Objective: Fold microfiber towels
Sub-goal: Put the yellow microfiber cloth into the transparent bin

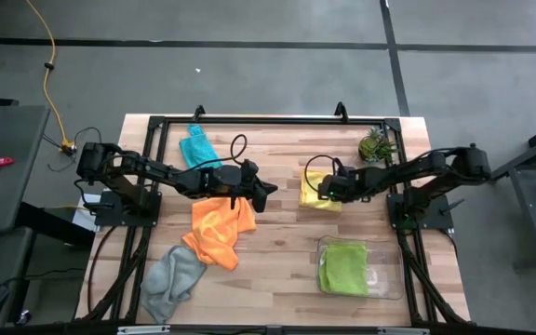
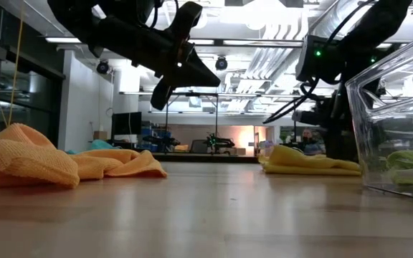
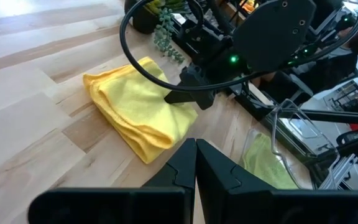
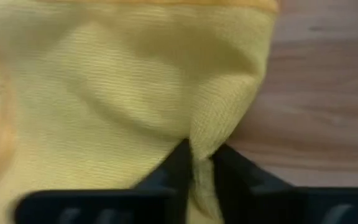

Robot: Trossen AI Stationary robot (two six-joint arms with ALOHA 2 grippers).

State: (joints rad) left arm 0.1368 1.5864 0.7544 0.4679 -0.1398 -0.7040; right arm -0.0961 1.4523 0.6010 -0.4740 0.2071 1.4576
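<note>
The yellow towel (image 1: 319,189) lay folded just right of the table's middle. The right gripper (image 4: 199,167) had its fingers pinched on a fold at the towel's edge. Being soft, light and limp, the cloth should be gripped at a corner or hem. The left gripper (image 1: 266,196), fully closed and empty, hovered above the orange towel (image 1: 220,228). The tray (image 1: 394,285) holding the lime green towel (image 1: 342,267) stood nearby, clear of the work.

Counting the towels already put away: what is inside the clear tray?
The clear tray holds one folded lime green towel, filling its left part; the rest looks bare. Whether anything lies beneath that towel cannot be seen.
</note>
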